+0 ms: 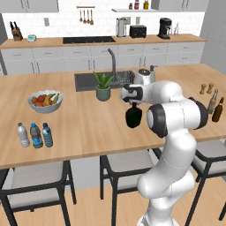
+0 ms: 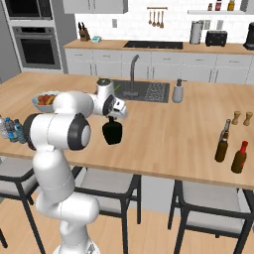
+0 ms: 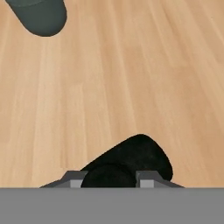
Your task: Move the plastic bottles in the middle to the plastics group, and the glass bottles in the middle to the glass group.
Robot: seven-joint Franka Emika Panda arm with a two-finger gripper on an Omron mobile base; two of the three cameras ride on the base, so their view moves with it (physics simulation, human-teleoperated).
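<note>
A squat black flask [image 1: 133, 117] [image 2: 112, 134] is held just above the wooden island, near its front edge. My gripper [image 1: 133, 105] [image 2: 111, 119] [image 3: 109, 179] holds its narrow neck. In the hand view the two fingertips [image 3: 72, 179] press against the neck's dark top, with the flask's body [image 3: 140, 153] below them. At the left end stand three small plastic water bottles [image 1: 36, 135] [image 2: 11, 130] in a row. At the right end a tall grey-brown glass bottle [image 1: 212, 101] [image 2: 222, 144] stands beside a dark-brown beer bottle [image 1: 218, 110] [image 2: 239, 158].
A potted plant [image 1: 103, 86] [image 3: 39, 17] stands just behind the flask, in front of the sink [image 1: 86, 81]. A fruit bowl [image 1: 45, 101] sits at the left, two wooden shakers [image 1: 206, 88] at the right, a soap dispenser [image 2: 177, 92] by the sink. Stools line the island's front.
</note>
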